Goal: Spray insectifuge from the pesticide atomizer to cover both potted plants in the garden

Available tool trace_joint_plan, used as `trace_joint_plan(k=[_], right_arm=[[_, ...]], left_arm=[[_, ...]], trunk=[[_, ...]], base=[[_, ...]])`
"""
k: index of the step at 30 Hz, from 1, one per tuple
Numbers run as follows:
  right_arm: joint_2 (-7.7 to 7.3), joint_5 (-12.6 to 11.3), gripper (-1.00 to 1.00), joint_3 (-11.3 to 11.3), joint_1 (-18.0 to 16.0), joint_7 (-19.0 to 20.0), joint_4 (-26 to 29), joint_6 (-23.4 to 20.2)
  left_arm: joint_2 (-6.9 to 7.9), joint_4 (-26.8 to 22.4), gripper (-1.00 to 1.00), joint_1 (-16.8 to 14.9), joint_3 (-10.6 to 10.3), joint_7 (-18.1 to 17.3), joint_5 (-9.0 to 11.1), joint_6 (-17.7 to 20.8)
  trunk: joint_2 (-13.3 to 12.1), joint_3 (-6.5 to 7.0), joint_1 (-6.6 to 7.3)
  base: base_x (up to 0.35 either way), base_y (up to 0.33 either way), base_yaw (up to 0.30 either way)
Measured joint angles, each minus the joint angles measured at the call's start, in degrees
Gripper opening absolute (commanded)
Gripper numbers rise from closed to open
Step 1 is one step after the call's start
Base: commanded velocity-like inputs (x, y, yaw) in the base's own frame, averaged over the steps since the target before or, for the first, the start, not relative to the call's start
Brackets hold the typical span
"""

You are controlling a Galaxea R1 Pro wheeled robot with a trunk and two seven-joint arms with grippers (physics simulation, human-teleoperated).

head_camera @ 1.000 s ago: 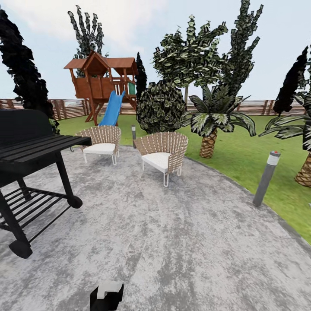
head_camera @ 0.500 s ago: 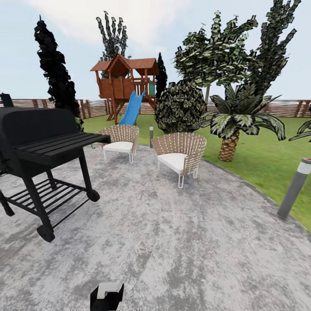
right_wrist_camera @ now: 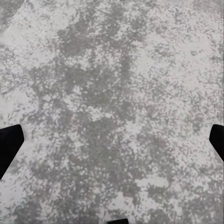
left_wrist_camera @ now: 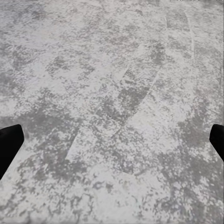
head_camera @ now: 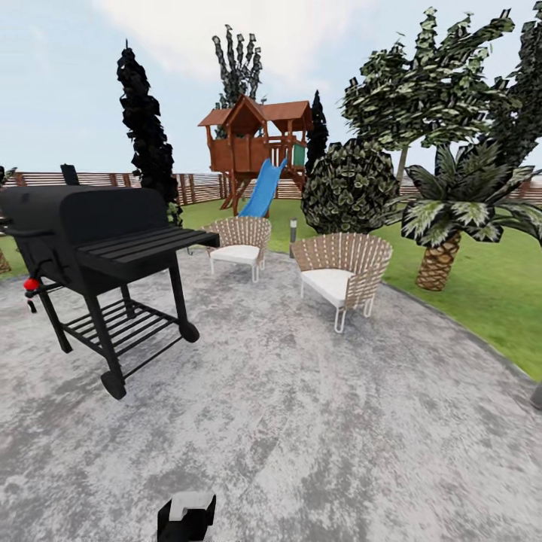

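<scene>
1. The left gripper (left_wrist_camera: pixel 112 144) is seen in the left wrist view with its two black fingertips (left_wrist_camera: pixel 9 144) spread wide apart, nothing held between them, above the mottled grey paved patio (left_wrist_camera: pixel 116 70).
2. The right gripper (right_wrist_camera: pixel 112 144) is likewise shown in the right wrist view with its dark fingertips (right_wrist_camera: pixel 9 144) far apart and empty, over the same speckled paving.
3. In the head view, a black and white part of the robot (head_camera: pixel 187 516) is seen at the lower edge, above the round patio (head_camera: pixel 316 421).
4. A black barrel grill on a wheeled frame (head_camera: pixel 98 241) is placed on the left of the patio, a small red-and-white fitting (head_camera: pixel 31 287) hanging at its left side.
5. Two woven wicker chairs with white cushions (head_camera: pixel 342 271) (head_camera: pixel 239 241) are set at the far edge of the paving.
6. Beyond them, a green lawn (head_camera: pixel 482 286), a scaly-trunked palm (head_camera: pixel 452 226), a round dark bush (head_camera: pixel 350 188), a wooden playhouse with a blue slide (head_camera: pixel 260 147) and a wooden fence (head_camera: pixel 98 181) are visible.
7. The pesticide atomizer and the potted plants cannot be made out among these garden surroundings.
</scene>
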State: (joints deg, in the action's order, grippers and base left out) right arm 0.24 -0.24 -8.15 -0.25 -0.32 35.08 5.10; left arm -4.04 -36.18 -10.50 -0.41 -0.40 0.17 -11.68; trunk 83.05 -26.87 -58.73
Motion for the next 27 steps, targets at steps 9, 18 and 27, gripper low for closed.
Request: trace_joint_plan(k=[9,18,27], right_arm=[[0.00,0.00,1.00,0.00,0.00,0.00,0.00,0.00],[0.00,0.00,1.00,0.00,0.00,0.00,0.00,0.00],[0.00,0.00,1.00,0.00,0.00,0.00,0.00,0.00]], left_arm=[[0.00,0.00,1.00,0.00,0.00,0.00,0.01,0.00],[0.00,0.00,1.00,0.00,0.00,0.00,0.00,0.00],[0.06,0.00,1.00,0.00,0.05,0.05,-0.02,0.00]], trunk=[[0.00,0.00,0.00],[0.00,0.00,0.00],[0.00,0.00,0.02]], base=[[0.000,-0.004,0.287],[0.000,0.000,0.287],[0.104,0.000,0.287]])
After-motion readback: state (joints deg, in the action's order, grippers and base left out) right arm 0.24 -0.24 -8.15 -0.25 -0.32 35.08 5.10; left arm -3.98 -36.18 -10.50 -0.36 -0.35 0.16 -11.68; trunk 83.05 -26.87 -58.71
